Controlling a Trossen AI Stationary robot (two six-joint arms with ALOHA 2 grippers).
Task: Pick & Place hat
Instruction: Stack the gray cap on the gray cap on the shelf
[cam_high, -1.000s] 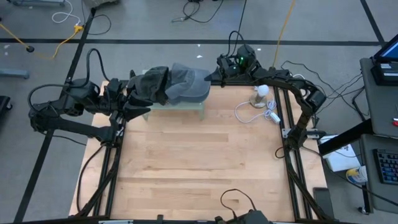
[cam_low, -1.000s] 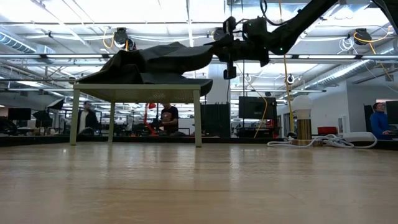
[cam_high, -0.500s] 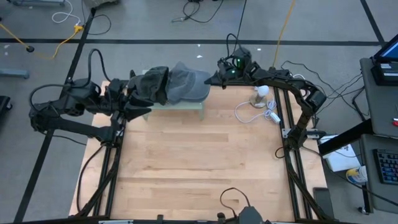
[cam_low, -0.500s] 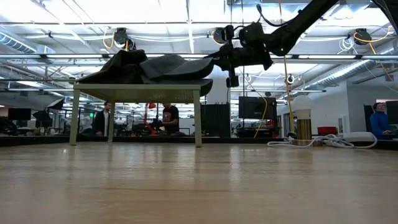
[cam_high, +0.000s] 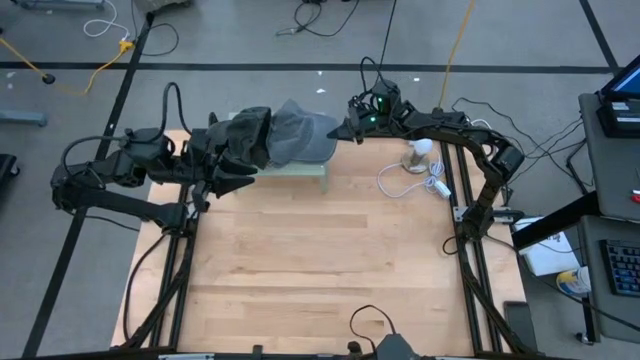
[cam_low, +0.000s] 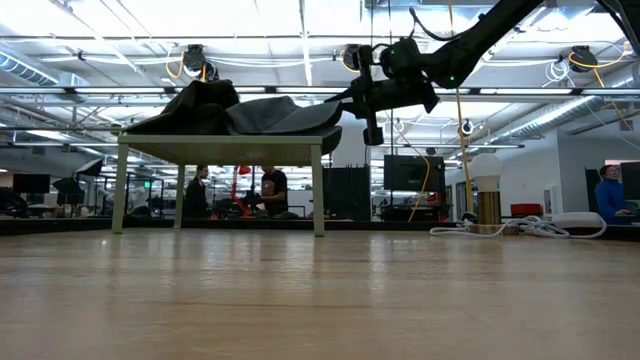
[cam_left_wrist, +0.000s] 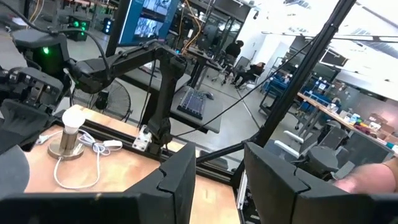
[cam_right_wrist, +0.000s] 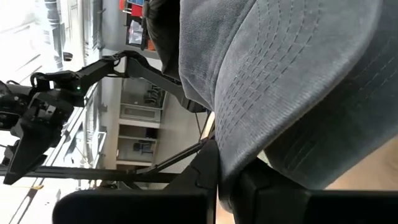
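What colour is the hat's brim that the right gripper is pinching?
Grey-blue corduroy-like fabric with rows of stitching on the hat; the right wrist view shows it best.

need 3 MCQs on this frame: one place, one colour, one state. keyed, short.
1. Where is the hat?
A. on the small table
B. on the wood tabletop
C. on the floor

2. The hat's colour?
A. red
B. grey
C. white

3. The right tool is:
A. open, clear of the hat
B. shut on the hat's brim
C. out of view

Key:
1. A, low view shows it lying on the raised table.
2. B, grey fabric in the right wrist view.
3. B, fingers pinch the brim.

The left tool is open beside the hat.
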